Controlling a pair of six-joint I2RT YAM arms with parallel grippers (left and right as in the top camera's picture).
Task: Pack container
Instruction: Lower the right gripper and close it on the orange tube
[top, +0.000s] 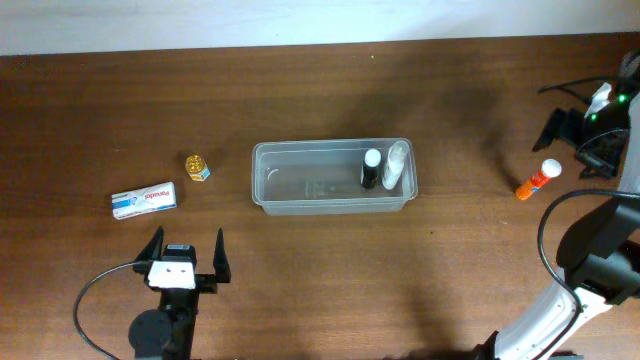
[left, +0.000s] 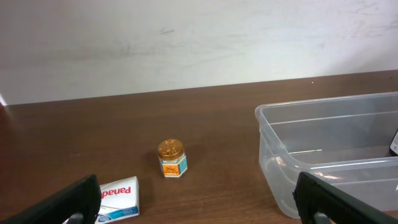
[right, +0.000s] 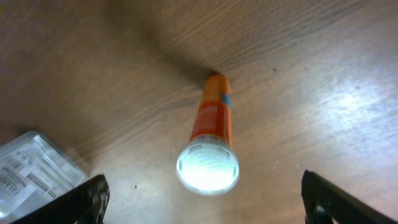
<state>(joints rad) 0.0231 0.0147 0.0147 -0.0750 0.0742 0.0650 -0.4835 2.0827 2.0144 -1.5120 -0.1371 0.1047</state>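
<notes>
Dark wooden table (top: 320, 80), seen from overhead, left to right. White Panadol box (top: 144, 199), lying flat. Left gripper (top: 186, 252), near the front edge, fingers spread wide, holding nothing. Small gold-lidded jar (top: 197, 167), upright. Clear plastic container (top: 300, 188), at table centre; at its right end sit a black bottle with white cap (top: 371, 168) and a white bottle (top: 396, 164), side by side. Orange tube with white cap (top: 538, 179), standing upright on the wood. Right gripper (right: 202, 186), over the tube, fingers spread, clear of it.

container (left: 277, 146) right, clear | gold-lidded jar (left: 171, 158) centre, upright | white box (left: 119, 198) near jar, lower left | jaws wide apart
</notes>
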